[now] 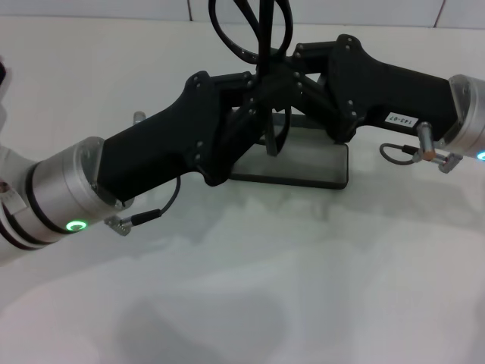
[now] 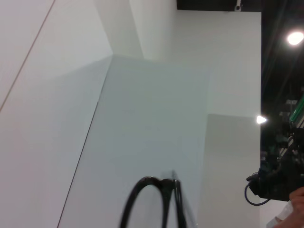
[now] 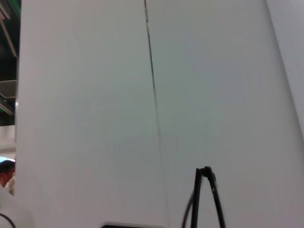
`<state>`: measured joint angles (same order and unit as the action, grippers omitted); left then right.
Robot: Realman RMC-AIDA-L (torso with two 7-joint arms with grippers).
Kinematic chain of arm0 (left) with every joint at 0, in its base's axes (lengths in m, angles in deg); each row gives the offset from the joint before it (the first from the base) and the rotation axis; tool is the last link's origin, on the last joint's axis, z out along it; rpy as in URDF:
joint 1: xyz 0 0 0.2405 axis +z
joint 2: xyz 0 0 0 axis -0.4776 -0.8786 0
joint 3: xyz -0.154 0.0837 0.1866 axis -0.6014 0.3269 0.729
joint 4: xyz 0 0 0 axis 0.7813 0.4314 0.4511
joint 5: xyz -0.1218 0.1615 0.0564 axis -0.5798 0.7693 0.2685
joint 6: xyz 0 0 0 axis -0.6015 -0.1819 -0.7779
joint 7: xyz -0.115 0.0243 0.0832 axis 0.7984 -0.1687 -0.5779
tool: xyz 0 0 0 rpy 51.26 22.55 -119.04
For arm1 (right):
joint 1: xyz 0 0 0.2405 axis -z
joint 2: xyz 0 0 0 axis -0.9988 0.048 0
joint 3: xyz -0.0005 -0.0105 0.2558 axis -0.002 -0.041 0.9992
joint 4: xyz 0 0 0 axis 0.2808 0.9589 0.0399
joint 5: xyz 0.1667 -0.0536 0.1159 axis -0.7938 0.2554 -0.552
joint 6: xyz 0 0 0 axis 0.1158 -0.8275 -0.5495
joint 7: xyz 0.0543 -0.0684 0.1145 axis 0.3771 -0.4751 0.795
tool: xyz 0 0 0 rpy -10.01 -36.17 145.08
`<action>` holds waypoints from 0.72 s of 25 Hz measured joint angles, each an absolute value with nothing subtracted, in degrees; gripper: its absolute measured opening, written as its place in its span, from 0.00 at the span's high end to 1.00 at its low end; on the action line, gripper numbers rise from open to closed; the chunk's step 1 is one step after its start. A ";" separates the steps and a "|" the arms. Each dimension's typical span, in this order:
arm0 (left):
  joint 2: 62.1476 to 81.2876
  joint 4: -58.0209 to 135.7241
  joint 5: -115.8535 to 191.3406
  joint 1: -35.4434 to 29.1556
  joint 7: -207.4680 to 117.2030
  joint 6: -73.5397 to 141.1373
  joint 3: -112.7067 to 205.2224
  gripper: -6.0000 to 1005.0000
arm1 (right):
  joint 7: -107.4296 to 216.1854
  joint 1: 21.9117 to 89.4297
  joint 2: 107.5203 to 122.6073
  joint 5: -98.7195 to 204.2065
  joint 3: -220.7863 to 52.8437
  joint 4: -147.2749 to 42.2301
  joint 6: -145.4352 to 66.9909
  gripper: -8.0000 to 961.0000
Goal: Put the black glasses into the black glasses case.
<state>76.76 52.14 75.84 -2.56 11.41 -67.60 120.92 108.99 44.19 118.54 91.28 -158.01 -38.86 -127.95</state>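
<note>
Black angular tool housings — silver wrist cuffs (green ring lights), thin cables.

**Setting: white work surface, panelled walls and a dim hall beyond**

In the head view, a matte white tabletop is filling the lower field and carrying soft grey shadows. A white wall is rising behind its far edge, and a thin seam is crossing that wall obliquely. In the left wrist view, white wall panels are meeting at stepped corners, a dark ceiling area is showing beside them, and a round lamp is shining there. In the right wrist view, a pale panel is occupying most of the field, with a thin dark joint line running along it.
</note>
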 joint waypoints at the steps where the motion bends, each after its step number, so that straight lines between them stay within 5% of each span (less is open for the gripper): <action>1: 76.76 52.14 75.84 -2.56 11.41 -67.60 120.92 0.94 | 108.98 44.29 118.54 91.22 -157.97 -38.77 -127.63 0.92; 8: 74.88 52.71 76.39 0.76 11.19 -71.87 120.91 0.94 | 111.65 47.38 117.61 94.43 -158.33 -29.95 -121.23 0.92; 14: 69.59 54.68 81.06 5.38 11.49 -73.14 121.17 0.94 | 133.27 51.76 115.54 115.75 -158.01 -4.27 -115.06 0.92; 18: 68.14 54.81 82.56 7.60 10.77 -73.53 120.92 0.94 | 156.12 51.24 116.61 140.45 -157.88 16.09 -114.63 0.92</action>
<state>68.14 54.81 82.56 7.60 10.77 -73.53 120.92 156.12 51.24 116.61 140.45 -157.88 16.09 -114.63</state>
